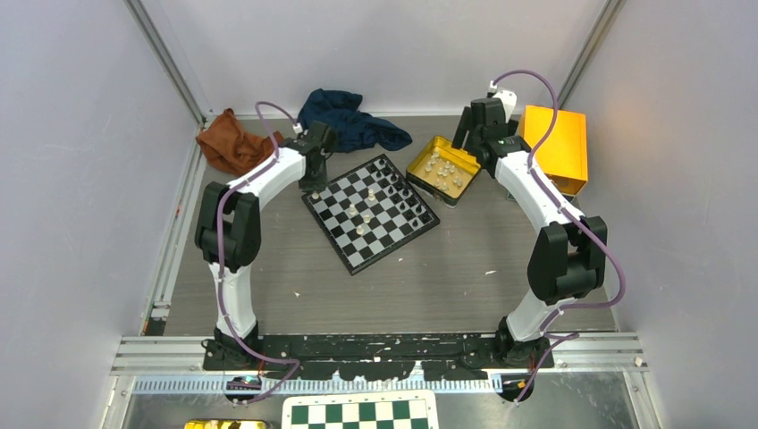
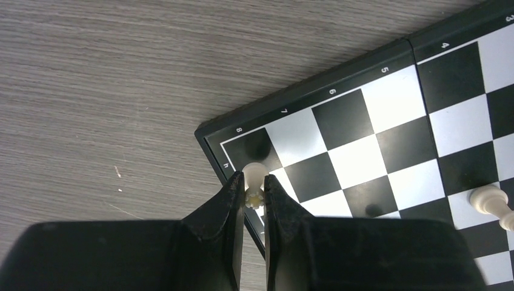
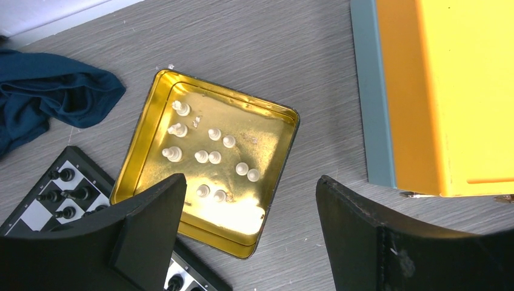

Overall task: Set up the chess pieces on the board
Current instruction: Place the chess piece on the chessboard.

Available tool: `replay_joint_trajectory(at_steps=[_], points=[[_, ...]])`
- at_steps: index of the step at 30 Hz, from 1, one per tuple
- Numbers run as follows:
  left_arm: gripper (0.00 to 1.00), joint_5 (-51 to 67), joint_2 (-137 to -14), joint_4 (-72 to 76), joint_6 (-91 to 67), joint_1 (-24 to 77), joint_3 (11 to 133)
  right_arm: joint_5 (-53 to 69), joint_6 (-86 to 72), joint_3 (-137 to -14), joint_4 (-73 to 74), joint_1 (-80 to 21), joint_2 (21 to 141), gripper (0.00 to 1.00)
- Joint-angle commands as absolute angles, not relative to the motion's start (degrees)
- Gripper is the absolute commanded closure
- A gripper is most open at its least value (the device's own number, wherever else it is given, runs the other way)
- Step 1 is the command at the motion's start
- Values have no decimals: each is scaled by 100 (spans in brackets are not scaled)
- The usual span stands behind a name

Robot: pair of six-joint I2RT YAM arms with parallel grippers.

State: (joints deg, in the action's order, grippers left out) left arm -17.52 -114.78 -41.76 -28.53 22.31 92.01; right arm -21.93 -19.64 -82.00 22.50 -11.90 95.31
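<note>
Closest to the lens on the left wrist: two black left fingers (image 2: 238, 187), nearly shut, pinched on one cream-white chess piece (image 2: 254, 176). Round base of that piece at the dark corner square by the marks h and 8, touching or just above, not clear which. Same board (image 2: 376, 139) turned at an angle on the grey wood-grain counter (image 2: 121, 73), this corner on the left arm's side. Further along the squares, one more cream piece (image 2: 492, 203) at the right edge of that view.

From above, board between the two arms. A row or two of black pieces (image 1: 404, 189) along its far right edge, a few cream figures (image 1: 361, 213) scattered mid-board. Just beside its far right corner, an open gold tin (image 1: 435, 141) with ten or so loose cream pieces (image 3: 213, 157) inside, some upright, some tipped.

Right fingers (image 3: 154, 209) spread wide, gripping nothing, hanging over the tin's far right edge.

Right of the tin, an orange box (image 1: 556, 147). At the back of the counter, a dark blue cloth (image 1: 344, 121) and a rust-brown cloth (image 1: 231, 143). At the very near edge, below the arm bases, a green-and-white checkered sheet (image 1: 357, 413).
</note>
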Motion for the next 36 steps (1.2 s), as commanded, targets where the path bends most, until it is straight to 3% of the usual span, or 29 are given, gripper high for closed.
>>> replay_joint_trajectory(at_steps=[1,16,19,24,30,36], points=[[92,-1645,-11530,-3960,-2998,2098,9286,-2215,-1933,-8477,2173,-1217,9571,16],[88,-1345,-11708,-3965,-3090,1950,9362,-2256,-1903,-8576,2215,-1238,9644,16],[82,-1345,-11720,-3989,-3094,1942,9378,-2259,-1890,-8595,2224,-1227,9661,16],[81,-1353,-11735,-4021,-3099,1934,9363,-2259,-1889,-8613,2237,-1236,9685,16],[62,-1373,-11717,-4023,-3095,1925,9352,-2258,-1898,-8631,2243,-1241,9710,16],[58,-1426,-11688,-4045,-3071,1925,9394,-2254,-1876,-8635,2245,-1240,9721,16]])
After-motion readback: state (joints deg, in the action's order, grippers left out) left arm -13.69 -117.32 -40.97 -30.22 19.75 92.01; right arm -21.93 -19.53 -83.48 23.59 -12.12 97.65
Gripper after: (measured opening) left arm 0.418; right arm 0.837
